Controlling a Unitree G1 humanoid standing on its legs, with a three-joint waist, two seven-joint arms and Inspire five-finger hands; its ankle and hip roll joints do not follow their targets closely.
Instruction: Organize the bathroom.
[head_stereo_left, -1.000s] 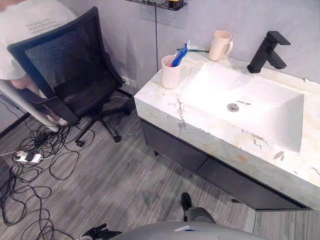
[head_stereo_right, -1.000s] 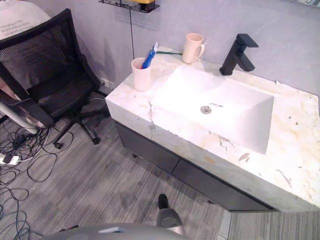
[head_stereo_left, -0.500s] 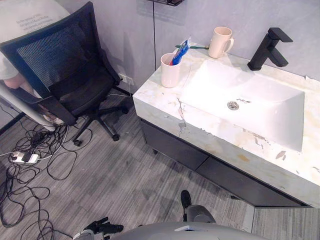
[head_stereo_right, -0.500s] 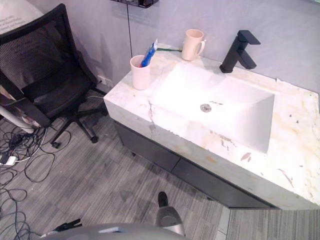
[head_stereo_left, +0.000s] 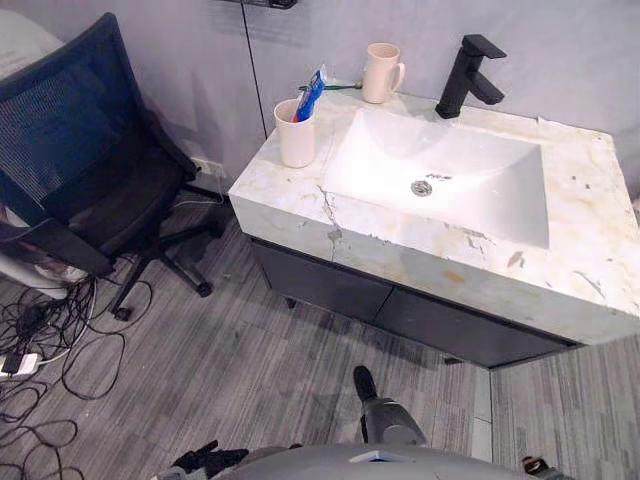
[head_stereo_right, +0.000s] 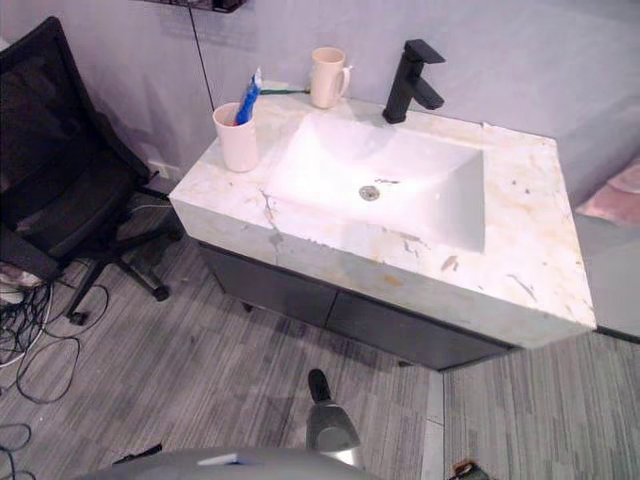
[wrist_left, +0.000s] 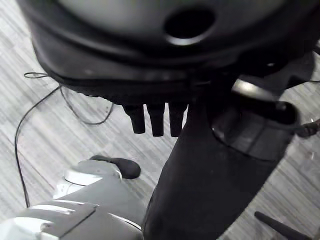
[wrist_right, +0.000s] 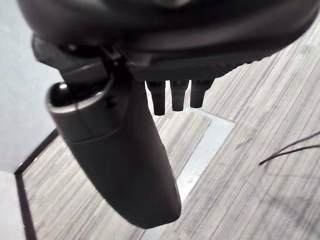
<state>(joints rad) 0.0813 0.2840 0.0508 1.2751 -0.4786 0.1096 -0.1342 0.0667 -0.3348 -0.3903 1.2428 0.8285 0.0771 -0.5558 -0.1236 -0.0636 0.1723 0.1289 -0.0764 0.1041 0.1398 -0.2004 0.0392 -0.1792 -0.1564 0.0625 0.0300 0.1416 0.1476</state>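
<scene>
Blue toothpaste tube (head_stereo_left: 310, 93) upright in cream ceramic cup (head_stereo_left: 296, 137) on marble worktop (head_stereo_left: 590, 240). Left hand (wrist_left: 210, 180) and right hand (wrist_right: 125, 165) relaxed, fingers straight, empty, above grey plank floor (head_stereo_left: 230, 370).

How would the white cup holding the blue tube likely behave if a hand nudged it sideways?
The cup looks tall and narrow, so it may tip rather than slide. The blue tube leans out above its rim, probably adding top weight. It stands near the counter's corner, so a push outward could drop it.
</scene>
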